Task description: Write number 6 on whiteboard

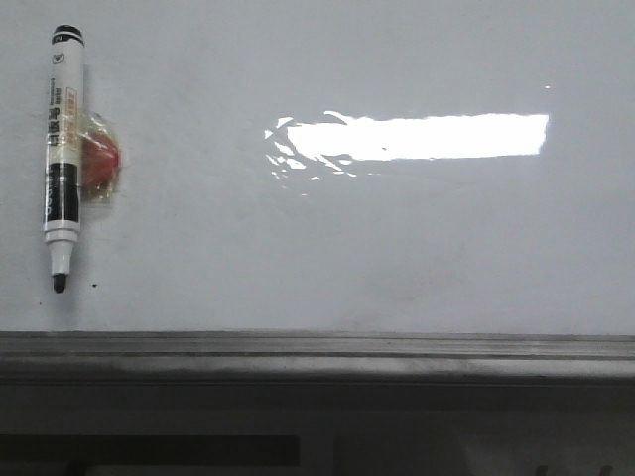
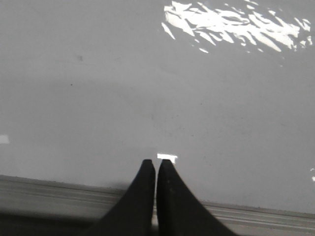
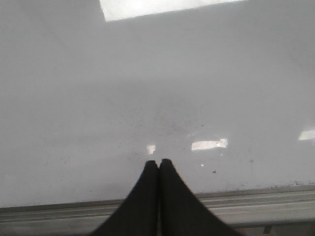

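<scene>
The whiteboard (image 1: 397, 238) fills the front view, glossy white with a bright rectangular glare. No number 6 shows on it in any view. A black-and-white marker (image 1: 62, 159) lies at the board's left, uncapped tip toward the ledge, beside a small red object (image 1: 99, 159). A tiny black dot (image 1: 94, 287) sits near the marker tip. Neither gripper shows in the front view. My left gripper (image 2: 156, 162) is shut and empty over bare board (image 2: 147, 88) near the ledge. My right gripper (image 3: 159, 162) is shut and empty over bare board (image 3: 157, 88).
A grey metal ledge (image 1: 317, 355) runs along the board's lower edge, and also shows in the left wrist view (image 2: 59, 194) and the right wrist view (image 3: 266, 204). A dark area lies below the ledge in the front view.
</scene>
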You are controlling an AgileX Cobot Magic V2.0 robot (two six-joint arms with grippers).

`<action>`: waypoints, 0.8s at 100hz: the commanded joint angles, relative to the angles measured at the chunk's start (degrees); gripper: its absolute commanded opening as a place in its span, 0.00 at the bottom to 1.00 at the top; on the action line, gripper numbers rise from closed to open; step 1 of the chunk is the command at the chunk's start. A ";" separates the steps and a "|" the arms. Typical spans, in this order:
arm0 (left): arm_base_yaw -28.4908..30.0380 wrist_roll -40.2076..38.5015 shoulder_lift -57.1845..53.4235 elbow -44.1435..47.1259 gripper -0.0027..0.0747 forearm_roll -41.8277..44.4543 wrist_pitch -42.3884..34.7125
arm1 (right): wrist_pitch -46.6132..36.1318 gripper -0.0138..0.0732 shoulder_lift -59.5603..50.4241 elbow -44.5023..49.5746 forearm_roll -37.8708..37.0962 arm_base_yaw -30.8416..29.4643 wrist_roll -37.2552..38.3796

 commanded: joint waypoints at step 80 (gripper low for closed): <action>0.24 -0.59 -1.77 2.56 0.01 0.11 -3.11 | -1.12 0.08 -1.10 1.66 -0.34 -0.48 -0.55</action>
